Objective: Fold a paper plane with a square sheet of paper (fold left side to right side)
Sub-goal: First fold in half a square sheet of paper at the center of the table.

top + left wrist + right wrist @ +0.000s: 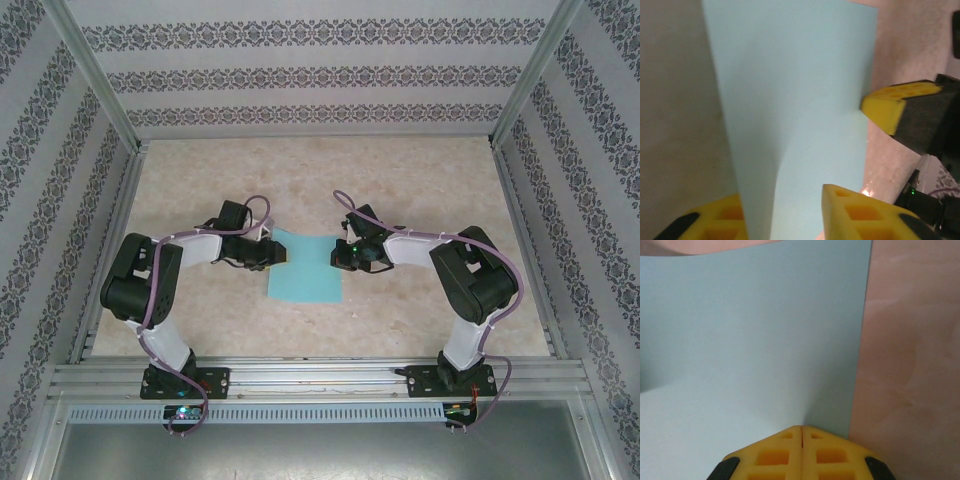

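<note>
Item: square sheet of paper (305,268), laid at the middle of the surface (420,190); bare room is left all round, walls well apart. Left edge is straddled by the left claw (782,200), jaws parted. Right edge is held down by the right claw (801,432), pads pressed together.

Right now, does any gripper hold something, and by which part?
No, the right gripper only presses down the square sheet of paper near its right edge.

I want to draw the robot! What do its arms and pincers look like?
The left arm and right arm have chunky black joints and white links. Purple cables loop along them. The left pincer and right pincer have yellow pads with square holes.
</note>
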Motion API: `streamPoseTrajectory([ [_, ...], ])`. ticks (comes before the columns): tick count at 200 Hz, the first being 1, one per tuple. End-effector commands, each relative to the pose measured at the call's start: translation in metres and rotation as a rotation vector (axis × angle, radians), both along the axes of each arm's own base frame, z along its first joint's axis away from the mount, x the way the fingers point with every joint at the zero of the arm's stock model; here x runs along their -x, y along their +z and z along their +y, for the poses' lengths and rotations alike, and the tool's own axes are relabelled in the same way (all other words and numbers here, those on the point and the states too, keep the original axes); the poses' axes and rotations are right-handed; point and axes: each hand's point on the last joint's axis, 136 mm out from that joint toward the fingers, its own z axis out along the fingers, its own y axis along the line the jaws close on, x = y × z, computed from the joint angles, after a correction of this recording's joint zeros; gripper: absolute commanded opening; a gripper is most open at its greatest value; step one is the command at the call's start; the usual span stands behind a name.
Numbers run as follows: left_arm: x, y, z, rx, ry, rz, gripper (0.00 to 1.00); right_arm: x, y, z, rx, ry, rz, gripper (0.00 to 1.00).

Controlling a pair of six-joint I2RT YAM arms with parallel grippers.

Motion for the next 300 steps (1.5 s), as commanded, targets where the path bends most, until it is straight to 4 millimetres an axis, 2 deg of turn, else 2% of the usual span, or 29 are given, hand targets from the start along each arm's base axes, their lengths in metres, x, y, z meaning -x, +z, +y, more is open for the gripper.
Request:
streamPoseTrajectory([
  [1,0.001,0.028,-0.019,0.104,-0.028,-0.026,0.4,0.014,-0.024,-0.013,0.1,0.01,0.056,0.06],
  [39,0.0,0.043,-0.035,0.181,-0.039,-0.034,0.52,0.012,-0.024,-0.011,0.097,0.018,0.051,0.08],
  [73,-0.001,0.045,-0.053,0.204,-0.069,-0.03,0.6,0.013,-0.024,-0.008,0.086,0.025,0.052,0.09],
  [109,-0.003,0.046,-0.064,0.199,-0.081,-0.036,0.64,0.014,-0.027,-0.011,0.099,0.022,0.056,0.1],
  [142,-0.003,0.037,-0.077,0.201,-0.105,-0.014,0.65,0.009,-0.018,-0.002,0.038,0.021,0.024,0.11],
  [185,-0.007,0.025,-0.079,0.186,-0.096,-0.003,0.57,0.006,-0.009,0.003,-0.003,0.019,0.004,0.11],
  [223,-0.005,0.016,-0.076,0.149,-0.095,0.009,0.43,0.003,-0.004,0.005,-0.021,0.011,-0.015,0.1],
  [274,-0.006,0.012,-0.072,0.115,-0.089,0.01,0.38,0.001,0.004,0.007,-0.03,0.012,-0.033,0.1],
  [300,-0.006,0.011,-0.072,0.107,-0.086,0.014,0.3,0.0,0.009,0.006,-0.032,0.01,-0.044,0.12],
])
